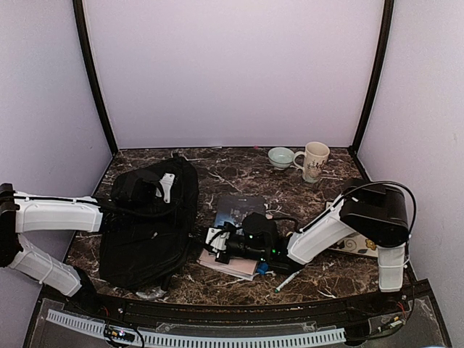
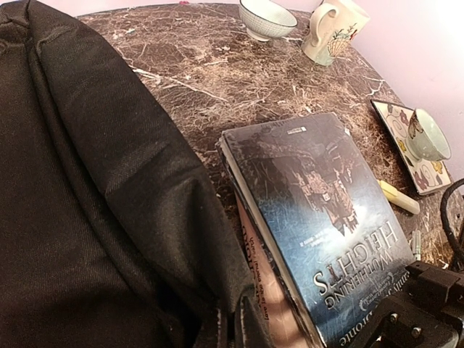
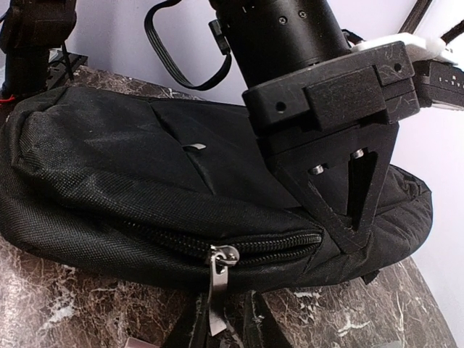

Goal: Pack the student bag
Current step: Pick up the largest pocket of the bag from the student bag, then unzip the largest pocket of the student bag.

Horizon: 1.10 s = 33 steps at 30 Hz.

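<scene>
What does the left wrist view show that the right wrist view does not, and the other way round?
Only the left wrist view: the book titled Wuthering Heights, a bowl, a mug, and a cup on a patterned plate.
Only the right wrist view: a silver zipper pull hanging on its zipper track, and black arm hardware above it.
Both: the black fabric of the student bag and the brown marble table.
</scene>
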Tool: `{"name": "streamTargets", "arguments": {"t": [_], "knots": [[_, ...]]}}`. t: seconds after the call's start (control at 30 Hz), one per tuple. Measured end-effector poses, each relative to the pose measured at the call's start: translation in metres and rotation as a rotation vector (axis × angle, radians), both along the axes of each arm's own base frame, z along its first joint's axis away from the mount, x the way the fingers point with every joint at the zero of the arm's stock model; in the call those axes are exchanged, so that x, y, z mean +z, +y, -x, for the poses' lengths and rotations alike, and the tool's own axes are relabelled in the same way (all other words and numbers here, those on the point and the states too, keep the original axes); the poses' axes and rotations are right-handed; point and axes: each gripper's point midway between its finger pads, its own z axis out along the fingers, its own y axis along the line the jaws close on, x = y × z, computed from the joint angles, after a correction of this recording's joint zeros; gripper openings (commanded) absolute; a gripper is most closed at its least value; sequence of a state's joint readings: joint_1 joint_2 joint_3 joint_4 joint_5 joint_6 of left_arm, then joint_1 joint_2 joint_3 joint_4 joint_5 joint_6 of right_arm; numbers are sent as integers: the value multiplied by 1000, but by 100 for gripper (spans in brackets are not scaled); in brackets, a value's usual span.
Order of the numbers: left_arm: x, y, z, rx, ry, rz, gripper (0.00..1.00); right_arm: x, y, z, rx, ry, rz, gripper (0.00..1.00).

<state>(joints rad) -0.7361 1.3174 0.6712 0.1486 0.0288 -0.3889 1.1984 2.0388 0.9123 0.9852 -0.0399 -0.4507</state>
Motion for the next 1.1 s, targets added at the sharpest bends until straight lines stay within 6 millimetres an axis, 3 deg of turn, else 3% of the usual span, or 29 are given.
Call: {"name": "streamTargets", "arguments": {"t": [0.23, 0.57, 1.1], "knots": [[-4, 0, -1, 4, 5, -10, 0, 0, 1, 4, 1, -19, 5, 0], [-15, 0, -6, 26, 9, -53, 0, -11, -7, 14, 18, -43, 27, 0], [-30, -20, -60, 77, 62, -210, 0, -21, -22, 17, 39, -31, 86, 0]]}}
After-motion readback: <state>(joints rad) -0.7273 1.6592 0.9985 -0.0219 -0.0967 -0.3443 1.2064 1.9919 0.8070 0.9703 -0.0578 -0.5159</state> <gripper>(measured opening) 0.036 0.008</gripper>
